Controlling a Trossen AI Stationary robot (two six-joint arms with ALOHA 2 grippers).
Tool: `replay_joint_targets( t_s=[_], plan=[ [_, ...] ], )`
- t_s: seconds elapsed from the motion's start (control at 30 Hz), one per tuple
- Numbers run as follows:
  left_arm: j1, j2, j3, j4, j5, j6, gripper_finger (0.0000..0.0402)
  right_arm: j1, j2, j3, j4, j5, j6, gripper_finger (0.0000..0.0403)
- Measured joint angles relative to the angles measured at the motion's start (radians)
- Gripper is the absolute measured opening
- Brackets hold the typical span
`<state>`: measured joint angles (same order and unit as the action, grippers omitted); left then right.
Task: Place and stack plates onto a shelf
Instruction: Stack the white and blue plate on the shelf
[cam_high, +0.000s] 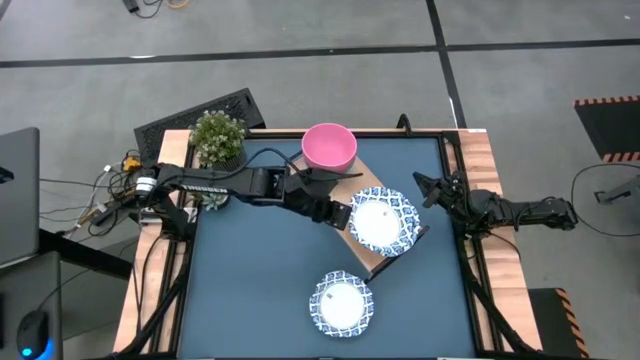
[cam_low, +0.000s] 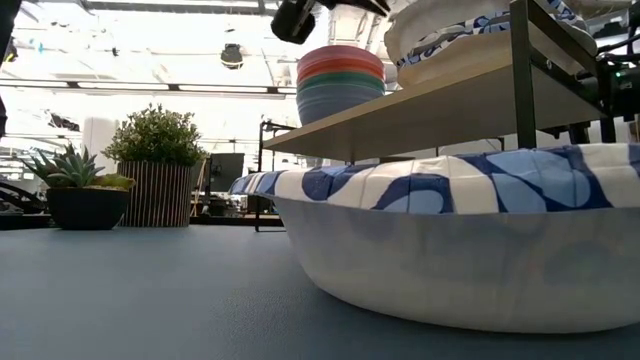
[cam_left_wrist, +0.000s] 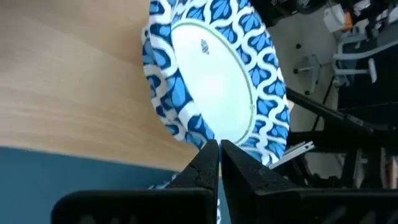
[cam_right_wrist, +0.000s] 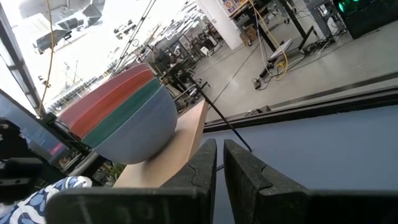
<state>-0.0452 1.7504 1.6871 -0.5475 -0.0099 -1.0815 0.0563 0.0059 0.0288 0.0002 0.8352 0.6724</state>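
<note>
Pinching together at the near rim of the plate stack (cam_high: 381, 222), the left gripper (cam_high: 343, 216) has its two dark fingers (cam_left_wrist: 205, 167) closed tip to tip; from the left wrist view the tips meet right at the blue-and-white edge, though I cannot tell whether any rim is actually caught between them. That stack sits on the shelf (cam_high: 362, 256), toward the end of the wooden board that lies nearer the middle of the table, and slightly overhangs the board's edge. In the low view the stack (cam_low: 450, 35) shows up on the raised board (cam_low: 420, 105) with its black frame post in front.

Farther along the same shelf, at its far end, stands a stack of bowls (cam_high: 329, 146), pink on top, with green and blue ones showing beneath in the low view.

One more plate (cam_high: 341, 303) lies flat on the blue table (cam_high: 240, 290), right beside the shelf and close to the front edge; it fills the foreground of the low view.

The left arm reaches in from the left side past a small potted plant (cam_high: 217, 138) at the table's corner. The right gripper (cam_high: 428, 189) waits at the right edge of the table, its fingers nearly together with nothing between them.
</note>
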Motion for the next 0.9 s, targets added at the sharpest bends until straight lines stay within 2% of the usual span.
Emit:
replay_joint_targets(
  t_s=[0.13, 0.43, 0.57, 0.73, 0.9],
  plan=[
    [0.000, 0.003, -0.053, 0.067, -0.015, -0.017, 0.0000, 0.000, 0.000, 0.000, 0.000, 0.000, 0.000, 0.0058],
    [0.000, 0.031, -0.057, 0.091, -0.009, -0.014, 0.0000, 0.000, 0.000, 0.000, 0.000, 0.001, -0.003, 0.0058],
    [0.000, 0.001, -0.056, 0.045, 0.024, -0.001, 0.0000, 0.000, 0.000, 0.000, 0.000, 0.001, -0.003, 0.0058],
    [-0.033, -0.044, -0.054, -0.056, 0.139, 0.073, 0.0000, 0.000, 0.000, 0.000, 0.000, 0.001, -0.003, 0.0058],
    [-0.133, -0.033, -0.056, -0.131, 0.097, 0.105, 0.0019, 0.000, 0.000, 0.000, 0.000, 0.001, -0.003, 0.0058]
  ],
)
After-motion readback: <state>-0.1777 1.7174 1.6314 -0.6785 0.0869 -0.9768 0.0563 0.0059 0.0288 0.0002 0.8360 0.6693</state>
